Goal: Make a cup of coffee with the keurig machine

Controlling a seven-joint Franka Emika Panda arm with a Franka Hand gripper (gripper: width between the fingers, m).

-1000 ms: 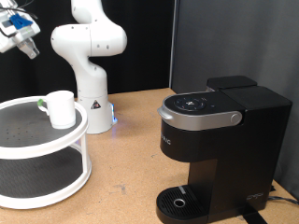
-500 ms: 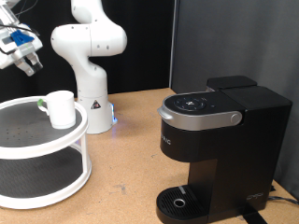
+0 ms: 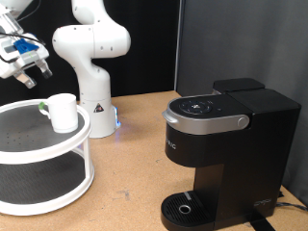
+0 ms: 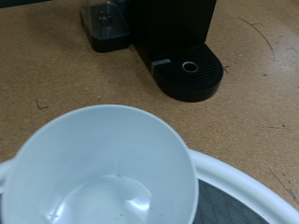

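Observation:
The white cup (image 3: 63, 112) stands upright and empty on the top tier of a round white stand (image 3: 29, 144), with a bit of green at its handle. My gripper (image 3: 29, 72) hangs above and to the exterior view's left of the cup, open and empty, not touching it. In the wrist view the cup (image 4: 103, 173) fills the lower left of the frame from above, and no fingers show there. The black keurig machine (image 3: 226, 144) stands at the exterior view's right with its lid shut and its round drip base (image 3: 183, 207) bare. It also shows in the wrist view (image 4: 173, 33).
The two-tier white stand has a dark mesh lower shelf (image 3: 34, 178); its rim shows in the wrist view (image 4: 248, 187). The arm's white base (image 3: 94, 115) stands behind the stand. A brown tabletop (image 3: 130, 164) lies between stand and machine. A black backdrop is behind.
My gripper has come down and slightly to the exterior view's right, closer to the cup. The cup and machine have not moved.

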